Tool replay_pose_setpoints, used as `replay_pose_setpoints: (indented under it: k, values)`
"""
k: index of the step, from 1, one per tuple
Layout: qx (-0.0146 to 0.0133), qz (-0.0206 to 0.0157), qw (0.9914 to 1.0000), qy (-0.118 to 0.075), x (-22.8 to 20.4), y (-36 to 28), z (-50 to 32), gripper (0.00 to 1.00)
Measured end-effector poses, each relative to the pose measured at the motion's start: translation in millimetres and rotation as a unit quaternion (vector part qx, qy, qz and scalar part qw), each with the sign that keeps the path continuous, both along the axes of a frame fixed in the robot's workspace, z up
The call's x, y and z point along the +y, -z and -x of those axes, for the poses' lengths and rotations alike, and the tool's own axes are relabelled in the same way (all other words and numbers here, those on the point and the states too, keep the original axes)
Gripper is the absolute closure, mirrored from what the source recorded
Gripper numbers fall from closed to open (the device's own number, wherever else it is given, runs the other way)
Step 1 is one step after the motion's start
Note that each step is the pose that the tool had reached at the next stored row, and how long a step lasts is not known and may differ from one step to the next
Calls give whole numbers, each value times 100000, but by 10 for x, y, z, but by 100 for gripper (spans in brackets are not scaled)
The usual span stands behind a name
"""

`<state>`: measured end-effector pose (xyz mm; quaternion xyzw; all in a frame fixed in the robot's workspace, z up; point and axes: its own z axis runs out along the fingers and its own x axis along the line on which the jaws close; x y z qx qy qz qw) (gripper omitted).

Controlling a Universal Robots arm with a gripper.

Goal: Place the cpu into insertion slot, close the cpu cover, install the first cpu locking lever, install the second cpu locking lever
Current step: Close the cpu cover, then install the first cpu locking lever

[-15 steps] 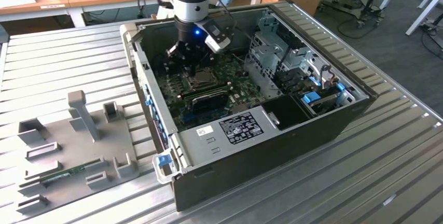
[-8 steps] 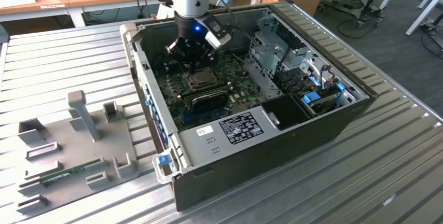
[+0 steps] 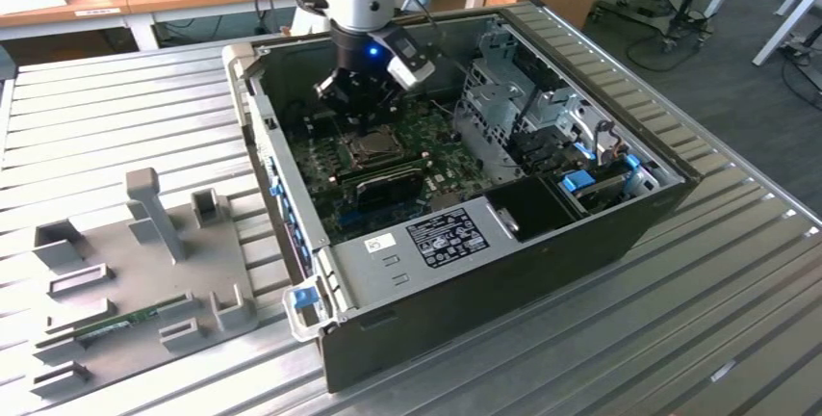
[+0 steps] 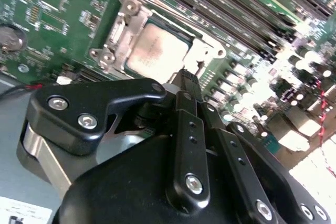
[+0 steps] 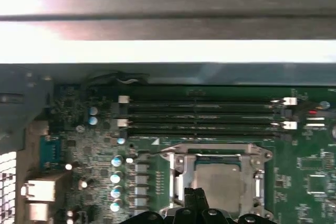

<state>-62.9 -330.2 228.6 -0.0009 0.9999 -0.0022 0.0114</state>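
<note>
Inside the open computer case, the insertion slot lies on the green board. The cpu is seated in it, pale face up. The cpu cover appears to be lowered over the slot, with the chip showing through its window. That fits the order of the task: the chip has to lie flat in the slot before the frame can clamp it.

The gripper hangs just over the edge of the slot, pointing down at the board. Its two fingers are pressed together, with nothing visible between them. A narrow closed tip like this suits pushing on a thin part beside the slot rather than carrying anything. Whether the tip touches the frame or rides just above it is unclear.

The exterior view shows the arm coming straight down into the case, with the slot between the case wall and the grey drive cage. The second wrist view gives the closest look at the joined fingertips against the slot's rim. The first wrist view shows the long memory slots running alongside the insertion slot on the side away from the gripper. I cannot make out from any view how either locking lever stands.
</note>
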Motion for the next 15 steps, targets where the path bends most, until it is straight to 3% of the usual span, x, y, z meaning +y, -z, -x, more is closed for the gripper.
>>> replay_pose_setpoints:
  k: [6,15]
  values:
    - [1,2,100000,1,0,0,-161,90]
    - [0,0,100000,0,0,-3,-227,90]
